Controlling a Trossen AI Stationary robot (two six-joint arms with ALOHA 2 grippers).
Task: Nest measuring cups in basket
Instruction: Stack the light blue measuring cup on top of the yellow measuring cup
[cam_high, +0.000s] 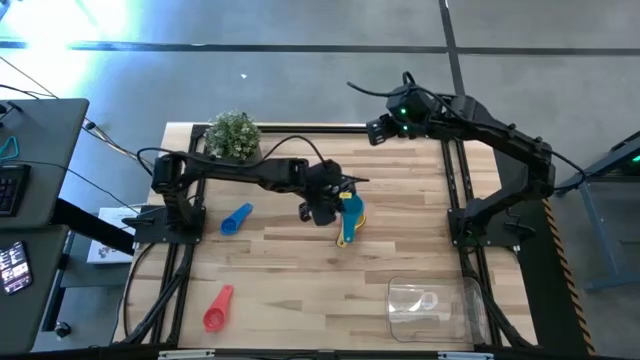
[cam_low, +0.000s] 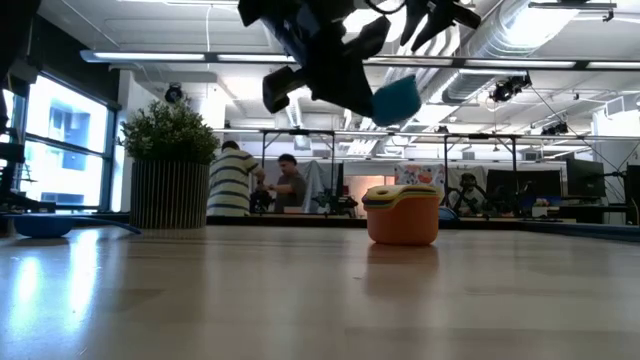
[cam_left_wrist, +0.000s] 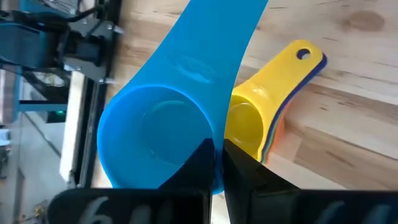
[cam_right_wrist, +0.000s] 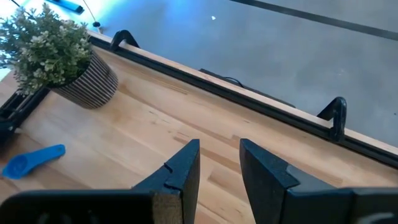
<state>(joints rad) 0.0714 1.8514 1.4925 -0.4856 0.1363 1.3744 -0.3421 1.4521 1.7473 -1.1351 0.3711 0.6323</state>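
Now, left hand (cam_high: 322, 208): mid-frame in the high view, clenched on the teal cup (cam_left_wrist: 155, 134), lifted off the worktop (cam_high: 290, 270).
Teal cup: smooth round plastic bowl with a broad flat handle, just beside and above the cup stack (cam_low: 403, 213).
Cup stack: nested, yellow on top, orange bowl lowest in the low view; glossy plastic.
Blue cup (cam_high: 236, 219): lies left of centre.
Red cup (cam_high: 218, 309): lower left.
Basket (cam_high: 430, 306): clear, rounded, lower right.
Right hand (cam_right_wrist: 217, 168): upper right of the high view, fingers apart, nothing between them.
Potted plant (cam_high: 234, 134): ribbed pot, upper left.
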